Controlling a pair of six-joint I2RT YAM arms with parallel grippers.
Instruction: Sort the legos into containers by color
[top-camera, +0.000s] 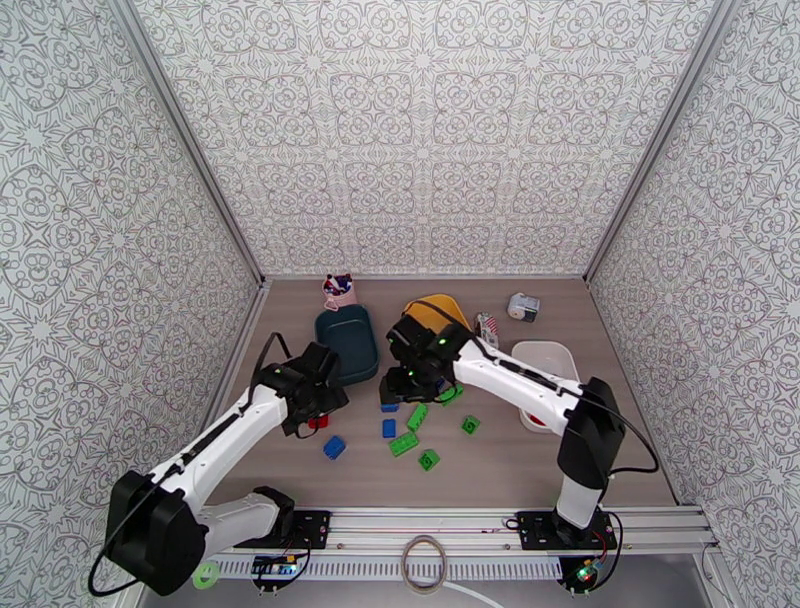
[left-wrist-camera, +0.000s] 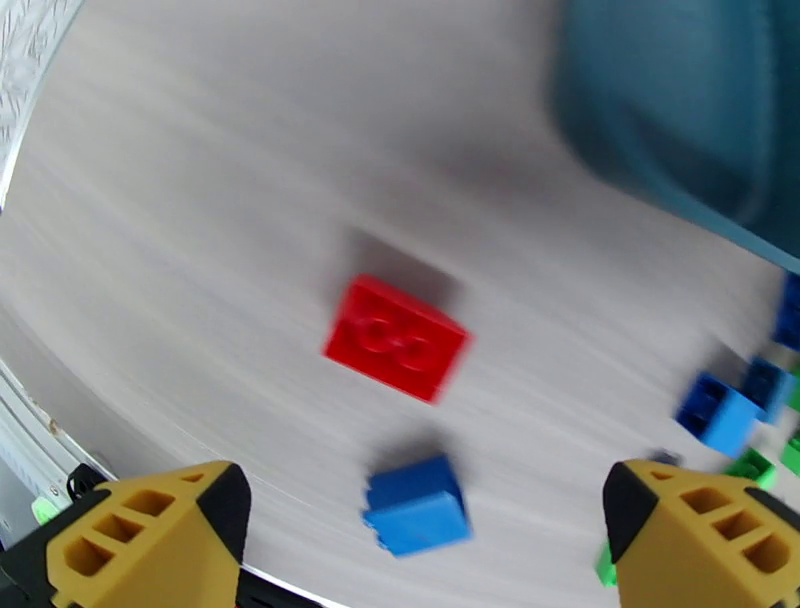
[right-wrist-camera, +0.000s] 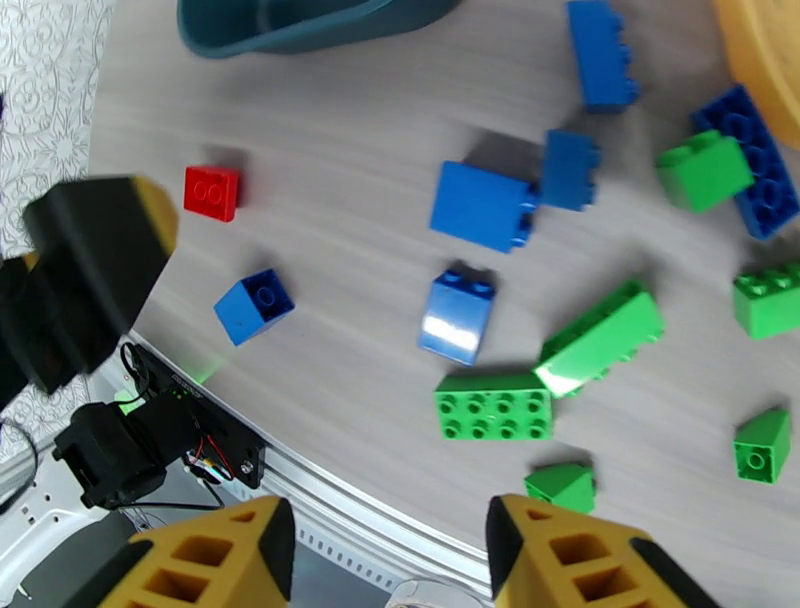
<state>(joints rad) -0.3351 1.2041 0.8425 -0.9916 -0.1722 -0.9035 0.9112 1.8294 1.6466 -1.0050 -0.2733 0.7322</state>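
Overhead view, edges: a wood-grain tabletop (top-camera: 600, 460) is closed in by patterned panels (top-camera: 420, 130) on three sides. A metal rail (top-camera: 460, 520) runs along the near edge.
Overhead view, containers: a dark teal rounded plastic bin (top-camera: 347, 345) sits left of centre. A yellow rounded plastic bin (top-camera: 440, 310) sits behind the right wrist, and a white rounded plastic bin (top-camera: 545, 358) lies partly under that arm.
Overhead view, legos: small studded plastic bricks (top-camera: 404, 443) in red, blue and green lie loose in front of the teal and yellow bins.
Overhead view, open room: bare tabletop lies beside the right wall and along the rail.
Overhead view, left gripper (top-camera: 316, 408): it hangs just in front of the teal bin, over a small red brick (top-camera: 318, 423).
Overhead view, right gripper (top-camera: 393, 388): it is over the far side of the scatter.
Left wrist view (blurred), tool: its yellow fingers (left-wrist-camera: 150, 530) are spread wide and hold nothing.
Left wrist view, bricks: the red brick lies ahead on bare table, apart from the teal wall at upper right. A blue cube brick (left-wrist-camera: 415, 505) lies nearer.
Right wrist view, tool: its yellow fingers (right-wrist-camera: 580, 560) are parted and empty.
Right wrist view, bricks: each brick reads separately here. A flat green eight-stud brick (right-wrist-camera: 493, 405) touches a long green brick (right-wrist-camera: 600, 338), and the blue cube lies near the table's edge.
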